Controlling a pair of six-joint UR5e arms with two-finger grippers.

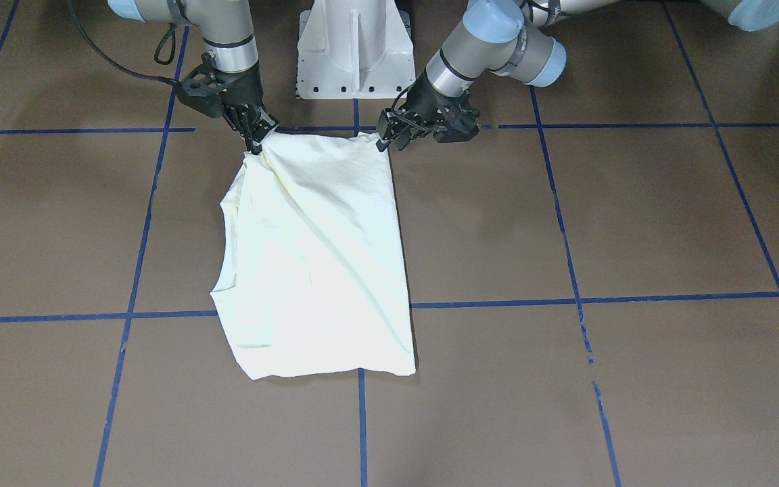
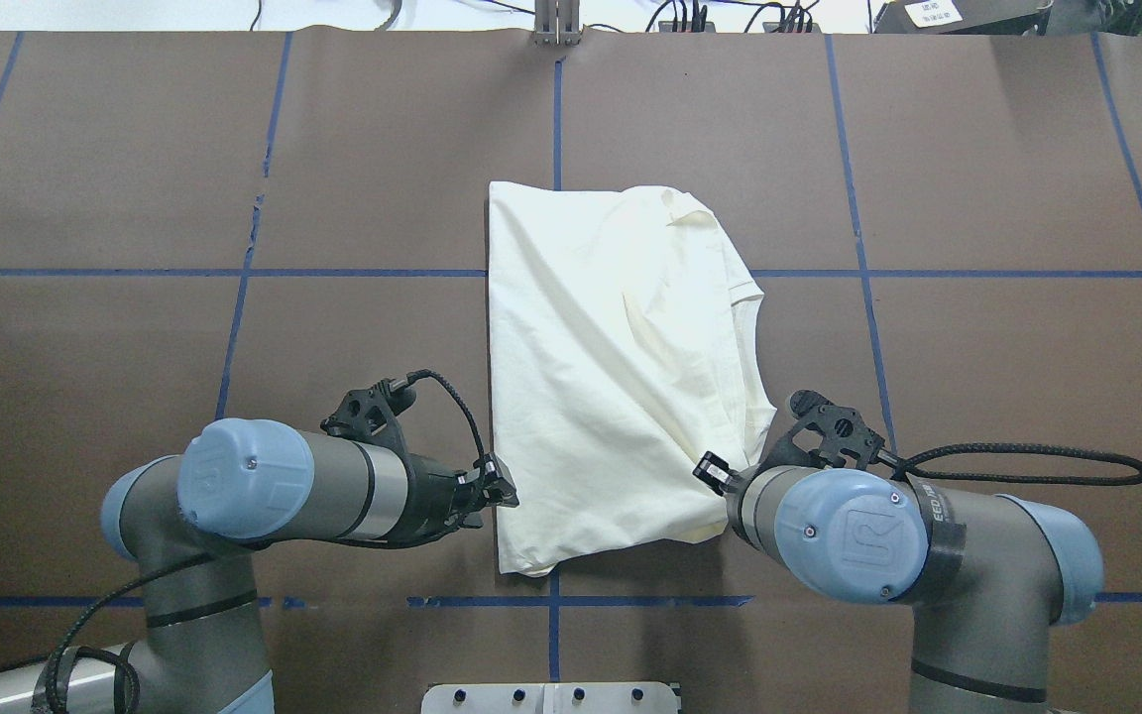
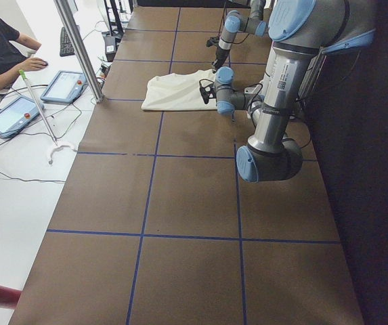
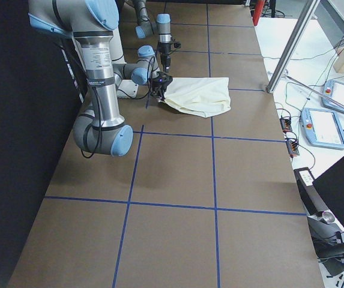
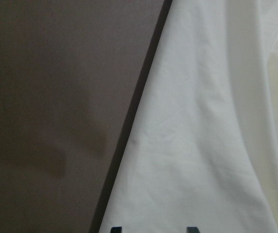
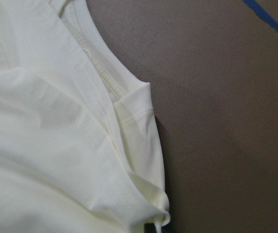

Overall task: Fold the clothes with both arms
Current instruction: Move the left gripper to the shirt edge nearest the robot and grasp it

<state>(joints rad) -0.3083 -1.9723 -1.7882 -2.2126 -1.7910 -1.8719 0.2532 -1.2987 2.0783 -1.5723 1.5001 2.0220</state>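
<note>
T-shirt (image 1: 322,257) corner bunches between right fingers (image 1: 251,135) (overhead hides this).

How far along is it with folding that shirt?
Partway. The shirt already lies doubled into a narrow panel, no sleeves sticking out. Now the right gripper pinches one near corner, pulling creases; the left gripper sits open at the other. Final crosswise folds and smoothing appear to remain.

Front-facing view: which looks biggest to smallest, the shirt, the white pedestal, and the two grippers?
Largest: the T-shirt.
Next: the white pedestal, partly cut off at the top.
The left gripper and right gripper look alike, so tied.
</note>
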